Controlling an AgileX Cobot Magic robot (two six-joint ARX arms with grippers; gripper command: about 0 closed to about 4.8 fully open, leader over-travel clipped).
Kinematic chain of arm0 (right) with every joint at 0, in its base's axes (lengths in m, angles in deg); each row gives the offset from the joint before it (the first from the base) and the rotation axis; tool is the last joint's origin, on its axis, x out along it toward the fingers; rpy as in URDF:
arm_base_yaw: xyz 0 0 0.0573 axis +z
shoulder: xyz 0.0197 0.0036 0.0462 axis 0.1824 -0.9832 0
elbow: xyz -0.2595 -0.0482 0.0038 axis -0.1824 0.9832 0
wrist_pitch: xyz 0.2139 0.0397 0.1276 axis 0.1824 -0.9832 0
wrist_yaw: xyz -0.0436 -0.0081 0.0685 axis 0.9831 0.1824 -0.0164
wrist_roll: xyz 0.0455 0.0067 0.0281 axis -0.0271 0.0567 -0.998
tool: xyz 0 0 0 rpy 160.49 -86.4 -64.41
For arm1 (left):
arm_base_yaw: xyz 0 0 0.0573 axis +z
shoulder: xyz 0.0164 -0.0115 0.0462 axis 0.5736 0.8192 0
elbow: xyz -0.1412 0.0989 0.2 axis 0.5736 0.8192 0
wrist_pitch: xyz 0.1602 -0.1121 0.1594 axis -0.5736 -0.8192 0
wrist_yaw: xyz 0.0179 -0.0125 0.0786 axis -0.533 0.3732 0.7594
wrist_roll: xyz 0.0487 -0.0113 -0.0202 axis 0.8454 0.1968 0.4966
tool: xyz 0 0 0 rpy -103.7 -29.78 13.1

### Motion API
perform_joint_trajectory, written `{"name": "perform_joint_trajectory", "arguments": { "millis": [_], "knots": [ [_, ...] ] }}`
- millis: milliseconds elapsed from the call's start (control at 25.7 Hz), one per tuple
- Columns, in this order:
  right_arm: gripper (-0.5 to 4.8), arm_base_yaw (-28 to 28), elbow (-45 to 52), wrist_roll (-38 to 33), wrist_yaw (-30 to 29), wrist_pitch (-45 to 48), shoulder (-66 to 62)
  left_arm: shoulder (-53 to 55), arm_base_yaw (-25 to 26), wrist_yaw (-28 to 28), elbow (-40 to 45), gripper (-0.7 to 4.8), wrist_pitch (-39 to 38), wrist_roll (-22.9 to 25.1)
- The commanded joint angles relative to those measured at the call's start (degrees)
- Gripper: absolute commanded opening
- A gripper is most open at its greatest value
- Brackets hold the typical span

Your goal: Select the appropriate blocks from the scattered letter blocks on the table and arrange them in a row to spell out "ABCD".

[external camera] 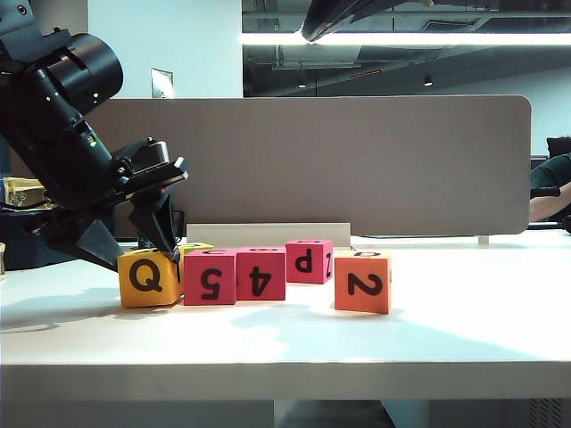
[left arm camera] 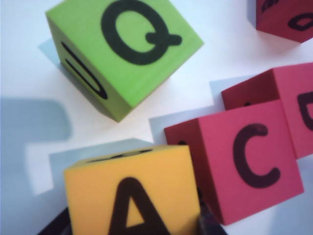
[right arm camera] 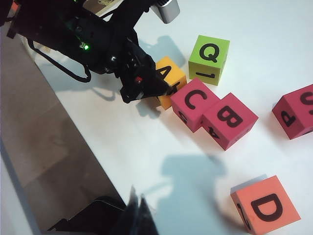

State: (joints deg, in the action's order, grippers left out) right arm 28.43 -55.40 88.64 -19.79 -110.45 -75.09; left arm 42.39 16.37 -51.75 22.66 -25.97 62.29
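Left gripper (right arm camera: 164, 90): clamped on the yellow block (external camera: 149, 278), at nine o'clock of the row.
Right gripper (right arm camera: 139, 215): raised high above the table (external camera: 464, 334); grip unclear.
Tip: swap the yellow block past C (right arm camera: 194, 102) to sit beside B (right arm camera: 230, 120).

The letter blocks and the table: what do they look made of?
The letter blocks, such as the yellow-orange cube and the lime green cube, look like matte foam: dull, faintly grainy faces, no glare, flat printed black letters. The table looks like smooth white laminate, perhaps coated board: soft sheen and clean shadows.
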Motion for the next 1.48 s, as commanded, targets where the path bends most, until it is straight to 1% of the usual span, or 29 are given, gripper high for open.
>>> {"name": "perform_joint_trajectory", "arguments": {
  "millis": [39, 117, 234, 273, 351, 546, 584, 623, 701, 1052, 1286, 1364, 1403, 1442, 1481],
  "knots": [
    [-0.02, 0.07, -0.24, 0.17, -0.17, 0.42, 0.17, -0.13, -0.04, -0.17, -0.2, 2.79, 0.85, 0.24],
    [-0.02, 0.07, -0.24, 0.17, -0.17, 0.42, 0.17, -0.13, -0.04, -0.2, -0.2, 2.9, 0.9, 0.28],
    [-0.02, 0.07, -0.24, 0.17, -0.15, 0.42, 0.17, -0.13, -0.04, -0.11, -0.2, 3.43, 1.05, 0.46],
    [-0.02, 0.07, -0.24, 0.17, -0.17, 0.42, 0.17, -0.13, -0.04, -0.11, -0.2, 3.5, 1.07, 0.46],
    [-0.02, 0.07, -0.24, 0.17, -0.17, 0.42, 0.17, -0.13, -0.04, -0.13, -0.2, 3.5, 1.09, 0.52],
    [-0.02, 0.07, -0.24, 0.17, -0.17, 0.42, 0.17, -0.13, -0.04, -0.13, -0.22, 3.54, 1.55, 2.71],
    [-0.02, 0.07, -0.24, 0.17, -0.15, 0.42, 0.17, -0.13, -0.04, -0.09, -0.24, 3.6, 1.73, 3.04],
    [-0.02, 0.07, -0.24, 0.17, -0.15, 0.42, 0.17, -0.13, -0.02, -0.09, -0.24, 3.82, 1.95, 3.06],
    [-0.02, 0.07, -0.24, 0.17, -0.15, 0.42, 0.17, -0.13, -0.02, -0.11, -0.28, 3.84, 2.08, 3.15],
    [-0.02, 0.07, -0.24, 0.17, -0.13, 0.37, 0.17, -0.15, -0.02, 0.13, -1.64, 3.86, -2.43, 3.87],
    [-0.02, 0.07, -0.24, 0.17, -0.13, 0.37, 0.2, -0.15, -0.02, 2.8, -1.64, 3.92, -3.74, 5.11],
    [-0.02, 0.07, -0.24, 0.17, -0.13, 0.37, 0.17, -0.15, -0.02, 3.87, -1.64, 4.27, -4.07, 5.51],
    [-0.02, 0.07, -0.24, 0.17, -0.13, 0.37, 0.17, -0.15, -0.02, 4.11, -1.64, 4.68, -4.13, 5.7],
    [-0.02, 0.07, -0.24, 0.17, -0.13, 0.37, 0.2, -0.15, -0.02, 4.59, -1.64, 4.79, -4.15, 5.97],
    [-0.02, 0.07, -0.24, 0.17, -0.13, 0.35, 0.17, -0.15, -0.02, 5.31, -1.64, 4.79, -4.15, 6.08]
  ]
}}
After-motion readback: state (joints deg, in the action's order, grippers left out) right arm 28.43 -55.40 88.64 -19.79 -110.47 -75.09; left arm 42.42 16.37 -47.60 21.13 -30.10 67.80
